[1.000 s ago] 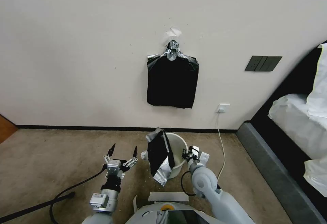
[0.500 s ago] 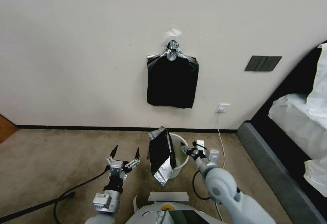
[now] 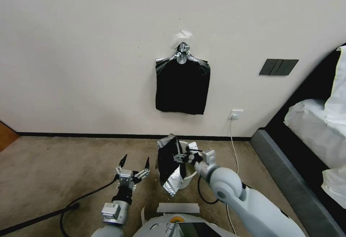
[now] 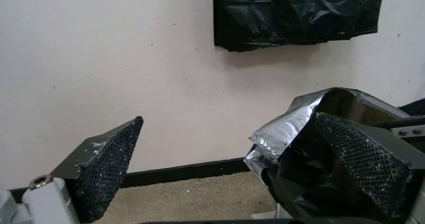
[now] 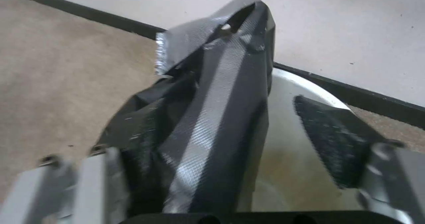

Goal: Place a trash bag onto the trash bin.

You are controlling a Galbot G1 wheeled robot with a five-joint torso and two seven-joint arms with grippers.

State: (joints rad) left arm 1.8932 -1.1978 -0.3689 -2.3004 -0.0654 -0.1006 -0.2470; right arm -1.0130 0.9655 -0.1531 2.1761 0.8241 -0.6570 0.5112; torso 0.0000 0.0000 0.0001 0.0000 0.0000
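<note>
Carpet w/ cream wall behind. Going left to right w/ the trash bin (image 3: pixel 188 174) as landmark: my left gripper (image 3: pixel 134 162) waits just left of bin, fingers spread wide, holding nothing. Trash bag (image 3: pixel 169 165) hangs crumpled over bin's left rim, mostly outside. My right gripper (image 3: pixel 179 157) reaches in over bin's mouth, one finger each side of bag's top fold, jaws apart, not clamped yet. Risks, imo: bag only half draped, so a poor pinch could drag it off; nudging rim may tip bin.
</note>
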